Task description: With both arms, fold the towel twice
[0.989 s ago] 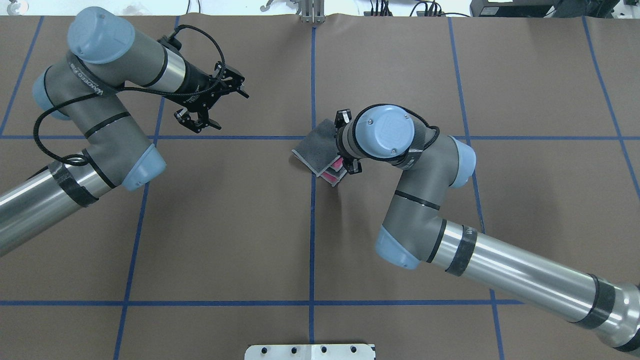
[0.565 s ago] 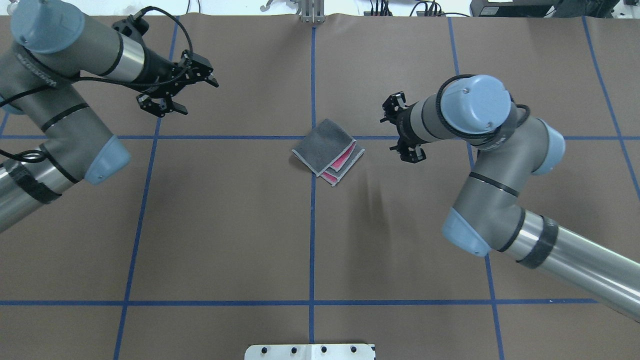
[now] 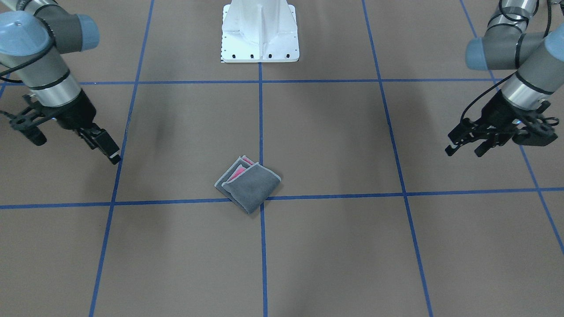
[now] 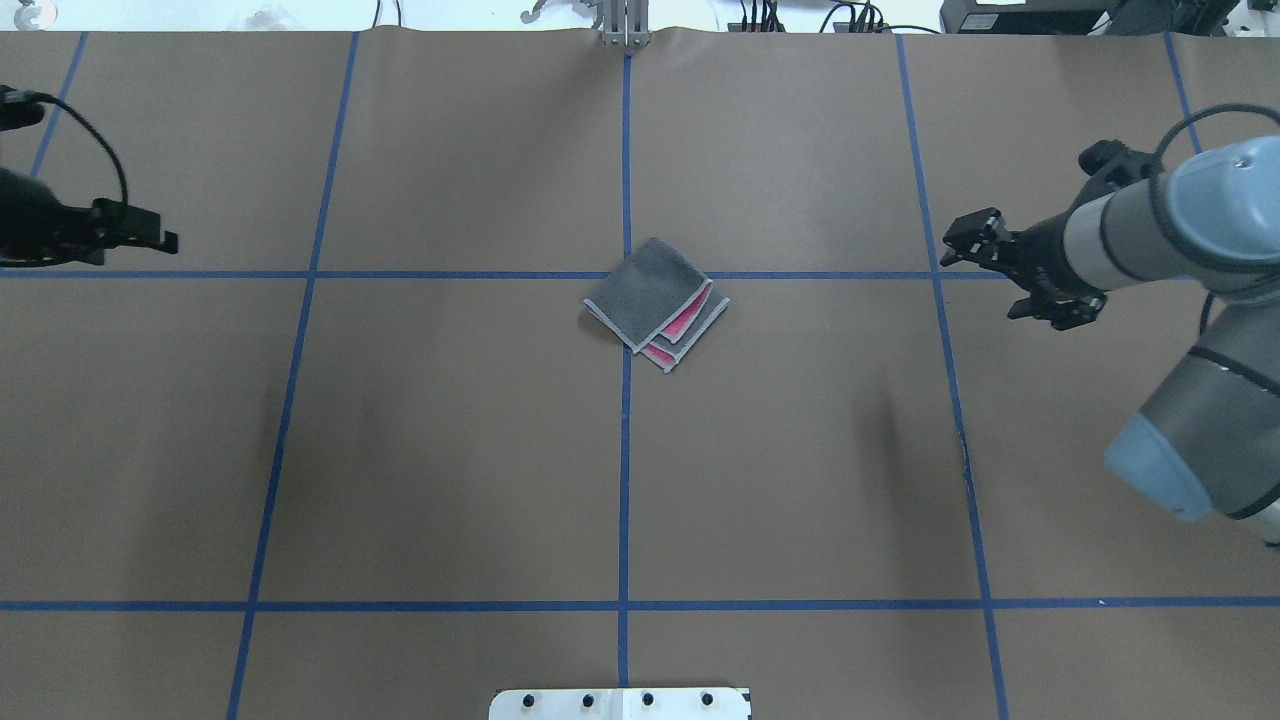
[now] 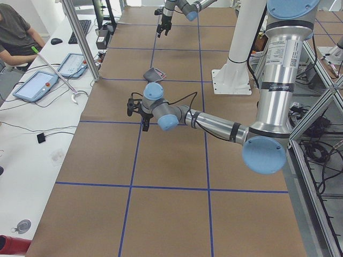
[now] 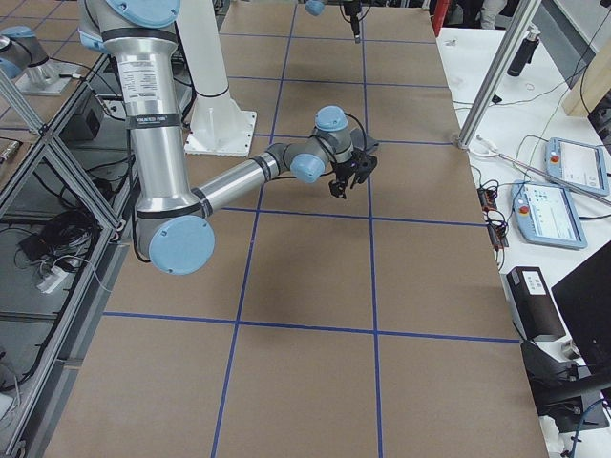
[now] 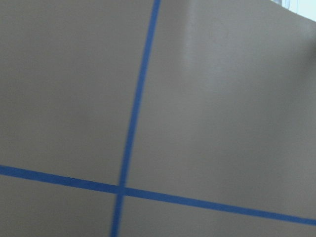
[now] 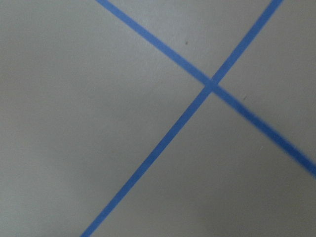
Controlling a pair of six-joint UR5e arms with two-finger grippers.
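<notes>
The towel (image 4: 655,303) lies folded into a small square at the table's centre, dark grey face up, with pink layers showing at its right edge. It shows again in the front view as the towel (image 3: 249,183), untouched. My right gripper (image 4: 985,285) hangs open far to its right, above a blue tape line. At the view's left edge, my left gripper (image 4: 150,238) is only partly in the overhead view. The front view shows the left gripper (image 3: 462,152) open and the right gripper (image 3: 77,149) spread wide. Both wrist views show only brown paper and tape.
The white bolted pedestal (image 3: 260,31) stands at the robot's side of the table. Blue tape lines (image 4: 625,450) grid the brown paper. A seated person (image 5: 16,32) and tablets occupy the side bench beyond the table's far edge.
Both arms have swung outward, away from the towel: the right gripper from beside it to the far right, the left gripper to the left edge. The towel has stayed put.
</notes>
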